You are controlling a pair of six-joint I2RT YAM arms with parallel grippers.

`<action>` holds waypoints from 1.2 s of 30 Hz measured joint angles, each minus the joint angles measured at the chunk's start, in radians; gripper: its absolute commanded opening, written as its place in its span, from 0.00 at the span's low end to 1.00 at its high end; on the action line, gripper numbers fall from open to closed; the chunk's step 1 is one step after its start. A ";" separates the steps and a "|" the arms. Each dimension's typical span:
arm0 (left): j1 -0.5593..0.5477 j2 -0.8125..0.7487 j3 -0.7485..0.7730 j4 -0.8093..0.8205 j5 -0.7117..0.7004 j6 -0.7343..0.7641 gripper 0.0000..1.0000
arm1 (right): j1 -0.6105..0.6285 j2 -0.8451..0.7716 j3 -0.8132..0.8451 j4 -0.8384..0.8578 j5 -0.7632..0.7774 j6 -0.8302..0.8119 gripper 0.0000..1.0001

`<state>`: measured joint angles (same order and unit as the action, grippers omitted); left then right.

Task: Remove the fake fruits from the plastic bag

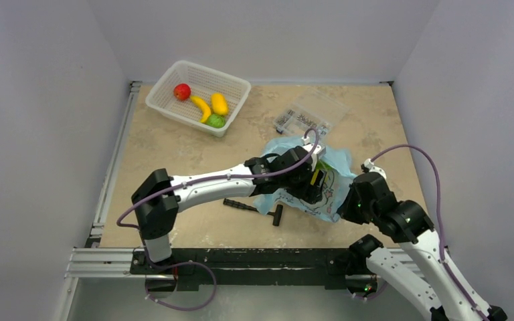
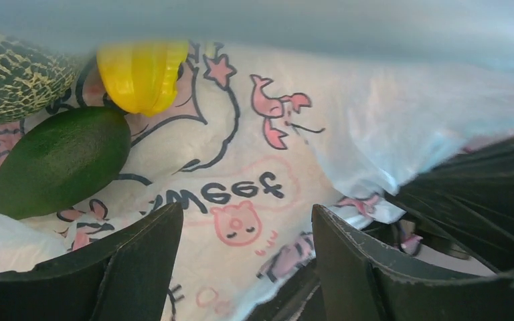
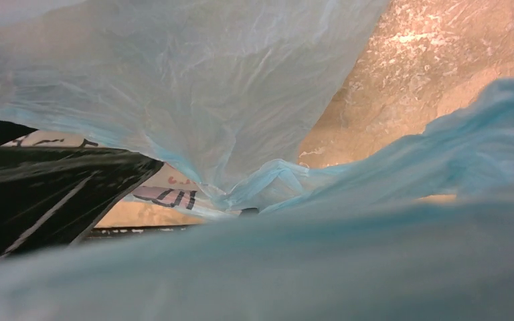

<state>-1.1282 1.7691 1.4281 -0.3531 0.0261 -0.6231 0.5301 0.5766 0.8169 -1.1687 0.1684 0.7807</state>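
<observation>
The light-blue plastic bag (image 1: pixel 331 175) lies at the table's middle. My left gripper (image 2: pixel 247 224) is inside its mouth, jaws open and empty above the printed cartoon film (image 2: pixel 241 154). Ahead and to its left in the bag lie a dark green oval fruit (image 2: pixel 60 160), a yellow ridged fruit (image 2: pixel 140 73) and a netted green melon (image 2: pixel 10 80). My right gripper (image 1: pixel 349 200) is at the bag's near right edge. Its fingers are hidden by bag film (image 3: pixel 254 267), whose folds bunch where they would close. Red (image 1: pixel 182 91), banana (image 1: pixel 201 108), orange-yellow (image 1: pixel 219 103) and green (image 1: pixel 216 121) fruits lie in the basket.
The white mesh basket (image 1: pixel 167 85) stands at the back left. A clear compartment box (image 1: pixel 311 114) sits just behind the bag. A black hammer lies on the table at the bag's front left. A dark shape (image 2: pixel 482 194) shows at the left wrist view's right edge.
</observation>
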 measured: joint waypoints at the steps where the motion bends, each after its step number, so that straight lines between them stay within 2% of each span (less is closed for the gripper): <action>1: 0.000 0.019 0.001 0.000 0.000 0.005 0.70 | 0.000 0.010 0.000 -0.002 -0.005 -0.006 0.00; 9: -0.001 0.118 0.013 -0.019 -0.055 0.073 0.70 | 0.000 0.047 -0.036 0.071 -0.060 -0.022 0.00; 15: -0.005 0.168 0.105 -0.026 -0.116 0.163 0.68 | 0.000 0.059 -0.064 0.137 -0.083 -0.051 0.00; 22: -0.006 0.247 0.145 0.074 -0.207 0.235 0.68 | 0.000 -0.006 -0.064 0.157 -0.073 -0.086 0.00; 28: -0.006 0.336 0.149 0.135 -0.270 0.267 0.78 | 0.000 -0.042 -0.064 0.175 -0.060 -0.090 0.00; 31: -0.006 0.375 0.162 0.146 -0.296 0.272 0.78 | 0.000 -0.057 -0.069 0.188 -0.057 -0.090 0.00; 34: -0.005 0.417 0.189 0.150 -0.311 0.275 0.74 | 0.000 -0.063 -0.073 0.196 -0.061 -0.089 0.00; 36: -0.004 0.435 0.199 0.150 -0.320 0.276 0.66 | 0.000 -0.063 -0.073 0.198 -0.064 -0.089 0.00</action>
<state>-1.1320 2.2044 1.6272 -0.2031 -0.2935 -0.3470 0.5301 0.5137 0.7437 -0.9703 0.1047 0.6914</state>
